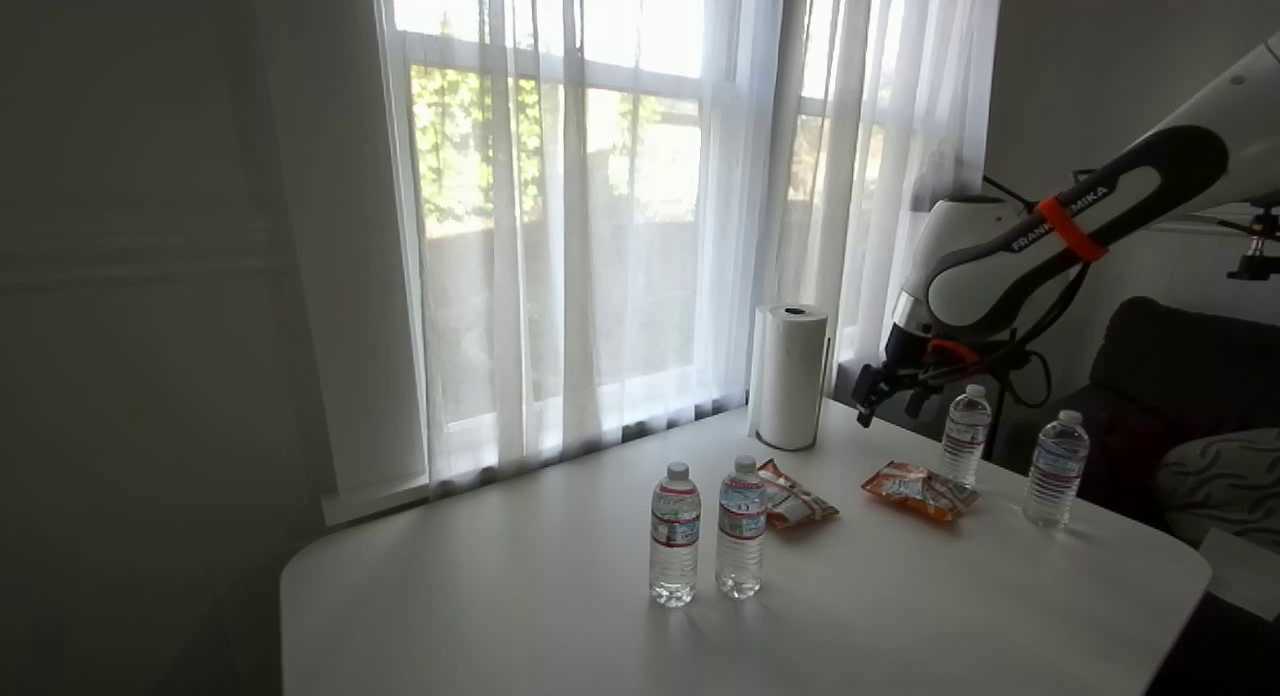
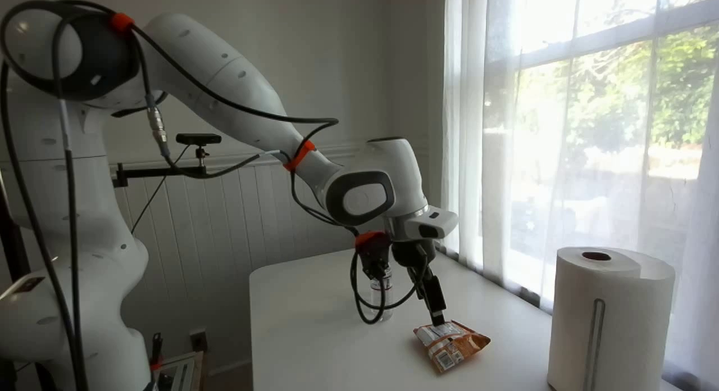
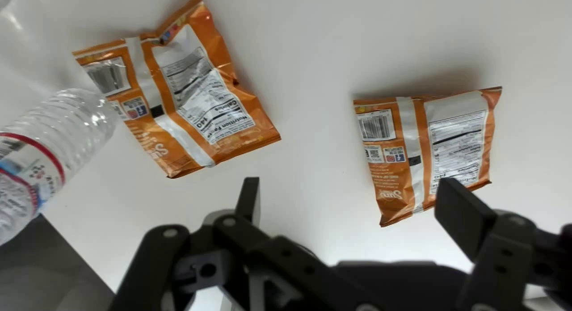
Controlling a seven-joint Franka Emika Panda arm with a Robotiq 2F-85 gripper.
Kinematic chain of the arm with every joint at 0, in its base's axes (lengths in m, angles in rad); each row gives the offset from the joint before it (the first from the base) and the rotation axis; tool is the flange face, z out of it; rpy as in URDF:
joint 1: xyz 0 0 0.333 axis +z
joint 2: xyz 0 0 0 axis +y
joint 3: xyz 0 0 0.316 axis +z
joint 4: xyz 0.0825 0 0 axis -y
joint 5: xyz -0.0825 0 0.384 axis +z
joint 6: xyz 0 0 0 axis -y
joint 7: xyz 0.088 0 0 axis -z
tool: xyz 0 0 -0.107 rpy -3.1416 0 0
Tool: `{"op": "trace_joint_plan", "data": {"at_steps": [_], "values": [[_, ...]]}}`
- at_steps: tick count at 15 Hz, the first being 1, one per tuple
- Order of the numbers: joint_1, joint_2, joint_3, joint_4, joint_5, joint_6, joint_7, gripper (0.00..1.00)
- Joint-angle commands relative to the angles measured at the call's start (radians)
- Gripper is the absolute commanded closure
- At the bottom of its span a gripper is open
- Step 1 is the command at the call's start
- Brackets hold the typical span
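Holds nothing in the Robotiq gripper [image 3: 351, 200], with the jaws wide apart, tilted down and hanging clear above the white surface [image 1: 480, 596]. In the wrist view, shows an orange snack bag [image 3: 424, 154] beneath at right and a creased orange snack bag [image 3: 178, 101] at left, with nutrition panels up, probably lying flat for being too soft to stand. Includes a clear water bottle [image 3: 49, 154] just beside the creased orange snack bag, upright, apparently steadiest that way. Also includes a paper towel roll [image 2: 623, 323] on end, with a grey rod [image 2: 594, 346] alongside, presumably to prevent loose unrolling.
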Motion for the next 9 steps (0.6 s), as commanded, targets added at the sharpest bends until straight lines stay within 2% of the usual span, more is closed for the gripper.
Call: {"op": "trace_joint_plan", "data": {"at_steps": [1, 4, 9], "values": [[0.026, 0.153, 0.009, 0.112, 0.09, 0.042, -0.07, 0.0], [0.042, 0.255, 0.026, 0.19, 0.11, 0.043, -0.092, 0.0], [0.075, 0.406, 0.028, 0.322, 0.082, 0.035, -0.079, 0.0]]}}
